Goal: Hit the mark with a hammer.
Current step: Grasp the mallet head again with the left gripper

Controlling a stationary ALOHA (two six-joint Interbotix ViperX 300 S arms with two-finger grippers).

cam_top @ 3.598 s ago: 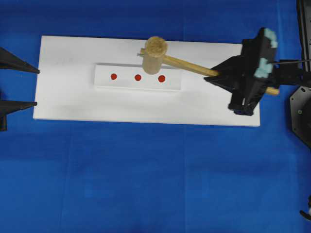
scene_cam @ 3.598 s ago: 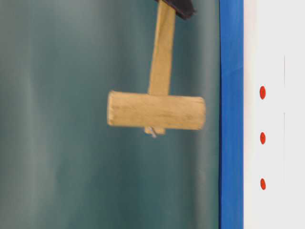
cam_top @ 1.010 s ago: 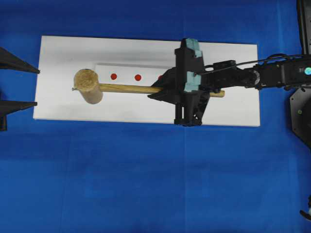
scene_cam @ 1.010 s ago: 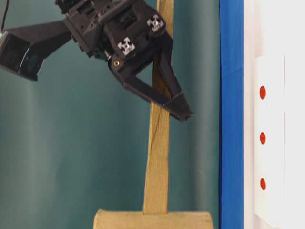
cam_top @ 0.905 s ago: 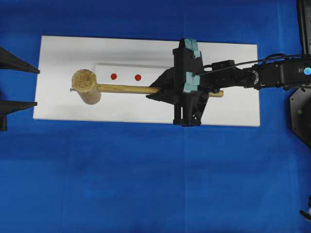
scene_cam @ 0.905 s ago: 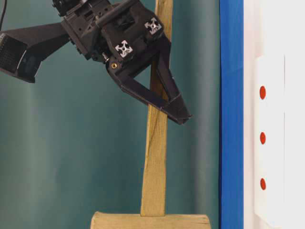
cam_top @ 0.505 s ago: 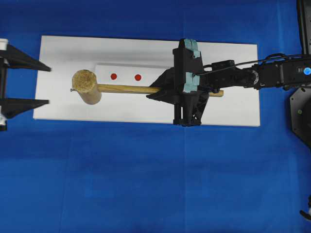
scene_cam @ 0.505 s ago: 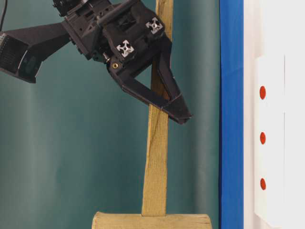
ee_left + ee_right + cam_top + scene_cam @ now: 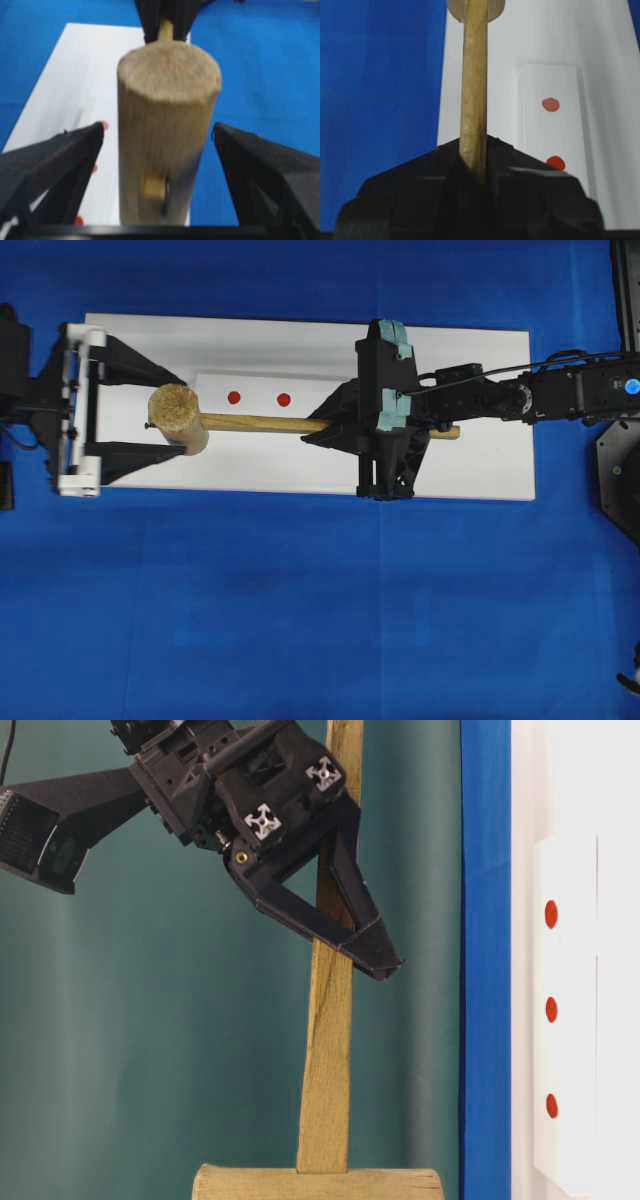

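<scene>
The hammer [image 9: 178,418] is a light wooden mallet held level above the white board, its head toward the left. My right gripper [image 9: 315,425] is shut on its handle [image 9: 474,90] partway along. My left gripper [image 9: 184,414] is open, one finger on each side of the hammer head [image 9: 167,130], with a gap on both sides. The mark [image 9: 551,914] is the top red dot on the raised white strip [image 9: 260,412] in the table-level view. In the overhead view my right gripper hides it. Two smaller red dots [image 9: 234,397] show there.
The white board [image 9: 480,460] lies on a blue cloth [image 9: 300,620]. The hammer head [image 9: 318,1182] hangs clear of the board in the table-level view. The right arm [image 9: 560,395] reaches in from the right edge.
My left gripper has come in from the left edge and now straddles the hammer head. Earlier the right gripper carried the hammer leftward; it has stayed still for the last half second.
</scene>
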